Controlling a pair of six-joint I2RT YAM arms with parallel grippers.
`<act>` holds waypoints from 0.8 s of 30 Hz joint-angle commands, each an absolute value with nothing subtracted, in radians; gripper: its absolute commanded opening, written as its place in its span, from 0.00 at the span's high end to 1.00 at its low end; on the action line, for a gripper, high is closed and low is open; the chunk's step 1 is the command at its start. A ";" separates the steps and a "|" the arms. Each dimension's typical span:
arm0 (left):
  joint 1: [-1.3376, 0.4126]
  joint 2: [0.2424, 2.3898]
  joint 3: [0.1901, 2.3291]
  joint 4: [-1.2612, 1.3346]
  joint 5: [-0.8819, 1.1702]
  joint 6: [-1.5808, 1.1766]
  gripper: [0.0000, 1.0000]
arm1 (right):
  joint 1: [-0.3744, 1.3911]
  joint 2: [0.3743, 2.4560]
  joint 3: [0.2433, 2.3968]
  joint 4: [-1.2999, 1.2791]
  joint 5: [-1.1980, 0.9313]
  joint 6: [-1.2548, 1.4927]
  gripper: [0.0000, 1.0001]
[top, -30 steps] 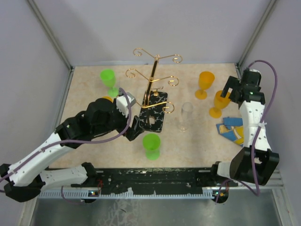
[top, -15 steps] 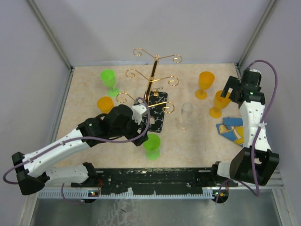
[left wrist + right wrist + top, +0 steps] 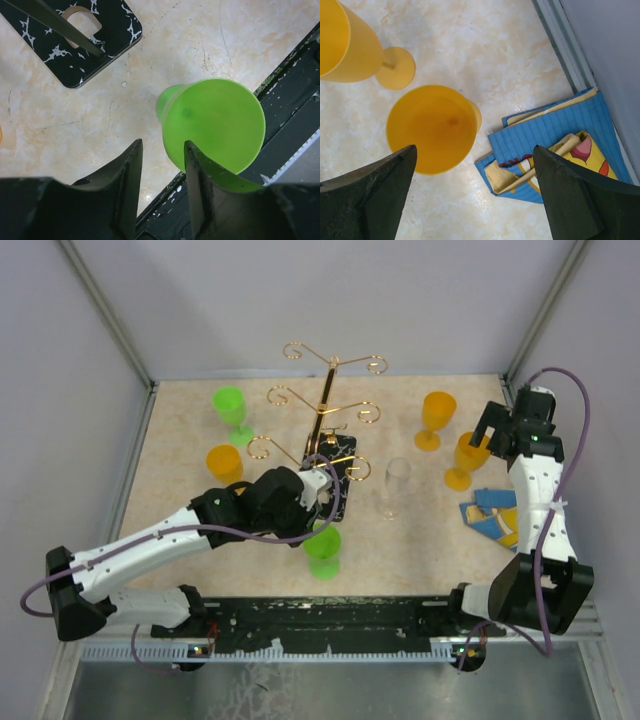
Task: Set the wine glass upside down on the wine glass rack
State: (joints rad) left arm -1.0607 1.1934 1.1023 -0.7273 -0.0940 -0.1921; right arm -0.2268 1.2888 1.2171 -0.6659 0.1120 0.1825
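Observation:
A green wine glass (image 3: pixel 323 550) stands upright near the front edge, its mouth facing up in the left wrist view (image 3: pixel 215 130). My left gripper (image 3: pixel 325 520) hangs right over its rim. The jaws are narrowed but still apart (image 3: pixel 162 145); the right finger sits at the glass's left rim, and the gap shows mostly table. The gold wire wine glass rack (image 3: pixel 322 415) stands on its black veined base (image 3: pixel 75 40), just behind the gripper. My right gripper (image 3: pixel 474 147) stands wide open above an orange glass (image 3: pixel 432 127) at the far right.
Other glasses stand around: green (image 3: pixel 232 412) and orange (image 3: pixel 224 462) at the left, orange (image 3: pixel 436 418) at the back right, a clear one (image 3: pixel 397 485) right of the rack. A blue folded cloth (image 3: pixel 492 515) lies by the right wall. A black rail (image 3: pixel 330 615) runs along the front edge.
My left arm has come down over the front green glass, and its jaws have narrowed. The right arm has not moved.

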 commanded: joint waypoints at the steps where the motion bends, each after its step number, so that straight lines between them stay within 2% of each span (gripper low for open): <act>1: -1.068 1.219 1.122 -0.729 -0.096 -0.214 0.60 | -0.233 1.241 1.221 -0.632 0.127 0.167 0.01; 3: -1.068 1.228 1.115 -0.727 -0.090 -0.218 0.65 | -0.233 1.241 1.221 -0.633 0.125 0.167 0.01; 7: -1.067 1.232 1.109 -0.723 -0.088 -0.224 0.67 | -0.234 1.237 1.221 -0.634 0.122 0.167 0.01; 9: -1.068 1.229 1.110 -0.720 -0.089 -0.225 0.72 | -0.234 1.235 1.218 -0.632 0.123 0.168 0.01; 11: -1.067 1.224 1.108 -0.716 -0.091 -0.225 0.80 | -0.234 1.232 1.214 -0.629 0.119 0.167 0.01; 13: -1.068 1.224 1.108 -0.714 -0.092 -0.226 0.98 | -0.233 1.232 1.211 -0.628 0.118 0.168 0.01; 14: -1.067 1.225 1.108 -0.715 -0.093 -0.229 1.00 | -0.234 1.233 1.210 -0.628 0.118 0.171 0.01; 19: -1.067 1.198 1.121 -0.702 -0.042 -0.233 1.00 | -0.234 1.225 1.202 -0.613 0.092 0.199 0.01; 24: -1.068 1.099 1.138 -0.602 0.106 -0.179 1.00 | -0.235 1.215 1.179 -0.585 0.058 0.227 0.01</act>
